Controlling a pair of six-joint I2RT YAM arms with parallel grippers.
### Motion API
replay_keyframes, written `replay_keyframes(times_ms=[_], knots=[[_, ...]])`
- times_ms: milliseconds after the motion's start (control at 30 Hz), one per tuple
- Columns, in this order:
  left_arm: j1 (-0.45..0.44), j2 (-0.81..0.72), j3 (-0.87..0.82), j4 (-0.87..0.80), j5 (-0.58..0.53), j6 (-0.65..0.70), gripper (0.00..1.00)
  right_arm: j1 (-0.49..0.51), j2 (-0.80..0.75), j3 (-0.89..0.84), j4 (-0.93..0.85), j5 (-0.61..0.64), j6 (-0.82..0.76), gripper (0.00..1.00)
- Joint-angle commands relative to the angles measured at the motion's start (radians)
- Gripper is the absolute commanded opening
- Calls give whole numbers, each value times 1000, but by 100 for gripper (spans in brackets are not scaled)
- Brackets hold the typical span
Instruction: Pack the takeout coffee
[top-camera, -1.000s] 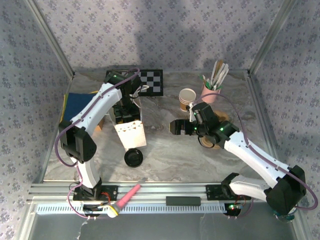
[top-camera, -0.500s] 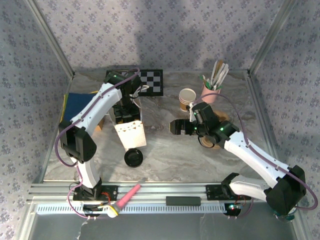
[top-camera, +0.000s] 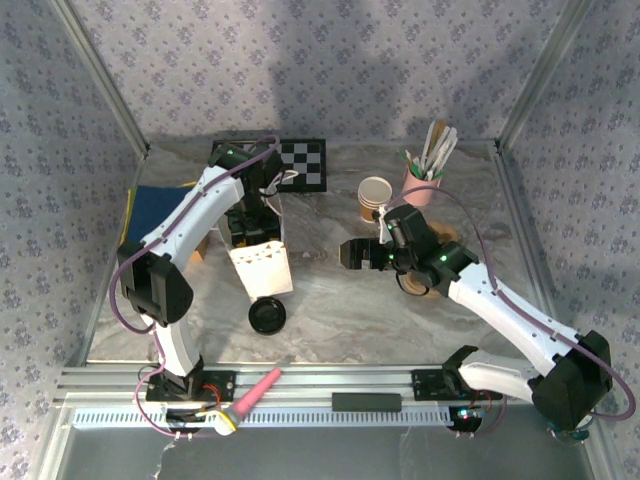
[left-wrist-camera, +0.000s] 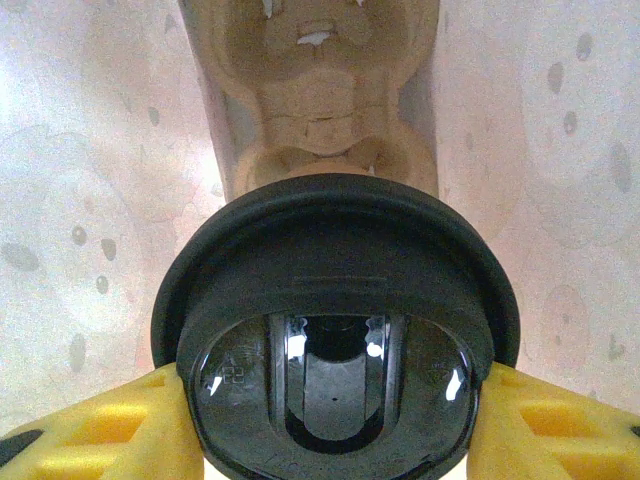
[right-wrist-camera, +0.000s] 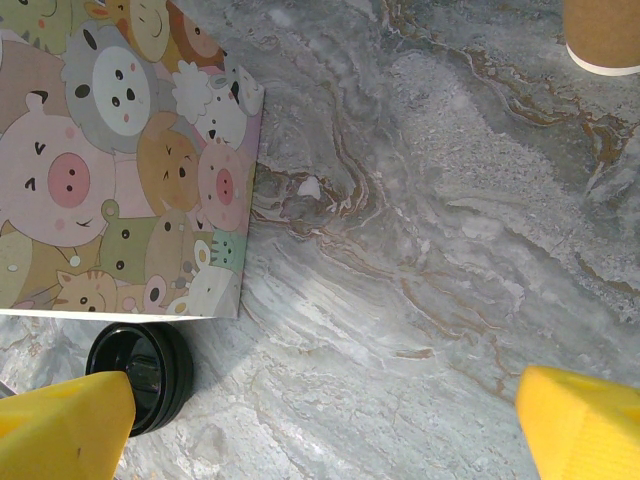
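Left arm (top-camera: 190, 215) arches forward, gripper (left-wrist-camera: 330, 435) clasping black lid (left-wrist-camera: 335, 250).

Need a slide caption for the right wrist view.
Open right gripper above the marble table, cartoon-animal bag at left, loose black lid just below it.

Both arms had white shells along their long links and black housings at the joints, seen on the left arm (top-camera: 185, 220) and the right arm (top-camera: 500, 300) alike. A thin purple cable (top-camera: 118, 300) looped beside each. A small green light (top-camera: 232, 153) glowed near each wrist. The jaws carried blunt yellow pads (right-wrist-camera: 575, 420).
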Motion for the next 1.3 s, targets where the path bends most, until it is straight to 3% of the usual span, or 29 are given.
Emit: replay_keyframes(times_ms=[0,1267], knots=[[2,-5,-19,3,0,11,49,-6,3,1,4,-5,10,100],[11,-28,-94,36,-29,18,49,-5,-26,1,-15,1,13,100]])
